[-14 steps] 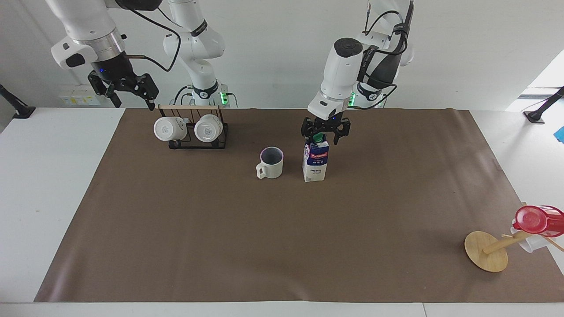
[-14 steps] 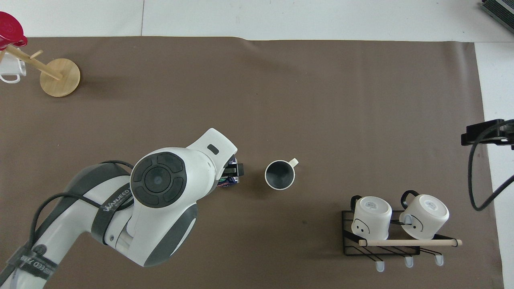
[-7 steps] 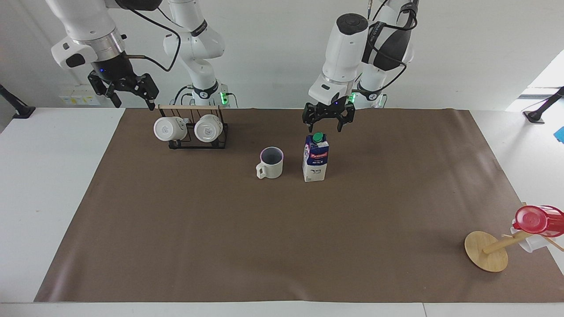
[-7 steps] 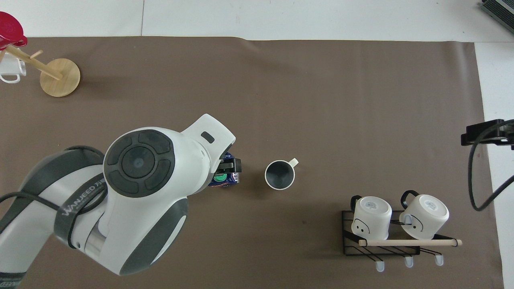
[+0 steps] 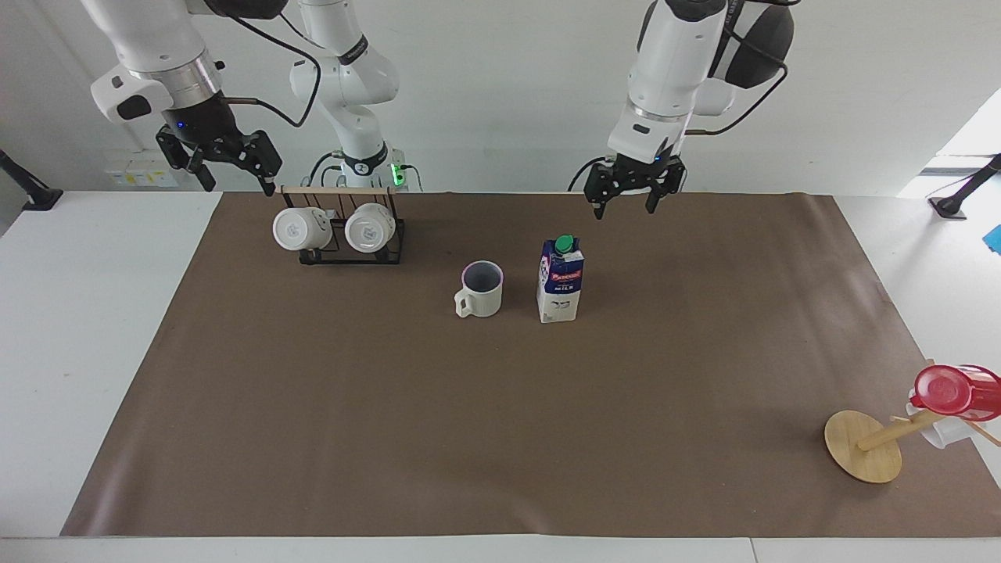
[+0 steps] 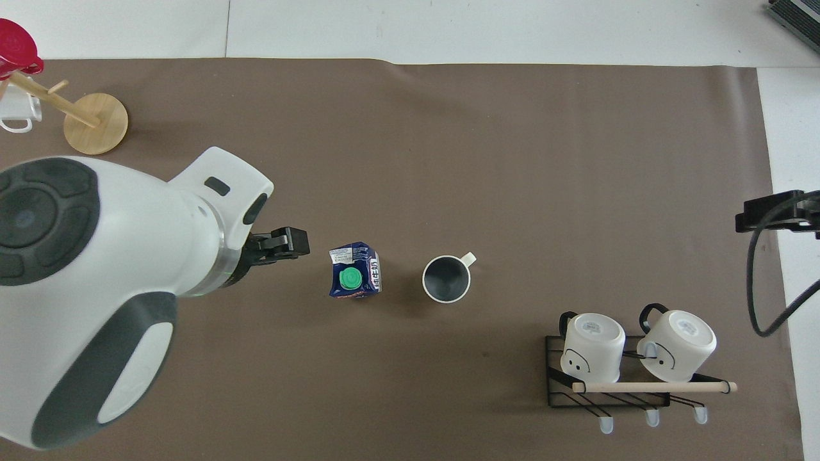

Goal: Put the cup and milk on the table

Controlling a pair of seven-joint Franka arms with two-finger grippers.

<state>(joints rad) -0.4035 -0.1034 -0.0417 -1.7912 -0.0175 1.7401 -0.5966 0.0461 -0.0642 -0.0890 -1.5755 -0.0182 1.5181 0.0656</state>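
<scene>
Facing view. The milk [image 5: 561, 281] stands upright on the brown sheet [image 5: 391, 422] that covers most of the counter [image 5: 86, 328], near the sheet's middle. The cup [image 5: 479, 289] stands just beside it, toward the right arm's end of the counter, mouth up, its handle turned away from the carton; the two do not touch. The left claw [image 5: 626, 202] hangs in the air, raised over the sheet and off toward the left arm's end from the carton, fingers spread and holding nothing. The right claw [image 5: 231, 173] hangs raised beside a black wire rack [image 5: 352, 238], fingers likewise spread and empty. The rack carries two white mugs [image 5: 301, 228] lying on their sides. A wooden mug tree [image 5: 864, 446] with a red cup [image 5: 954, 389] stands upright at the sheet's corner farthest from the robots, at the left arm's end.

Overhead view. The carton's green cap [image 6: 350, 278] shows from above; milk [image 6: 355, 280] and cup [image 6: 446, 278] sit side by side, apart. The left claw [image 6: 291, 242] is clear of the carton, over bare sheet [image 6: 512, 160]. Only part of the right arm's claw [image 6: 778, 211] shows at the frame's edge.
</scene>
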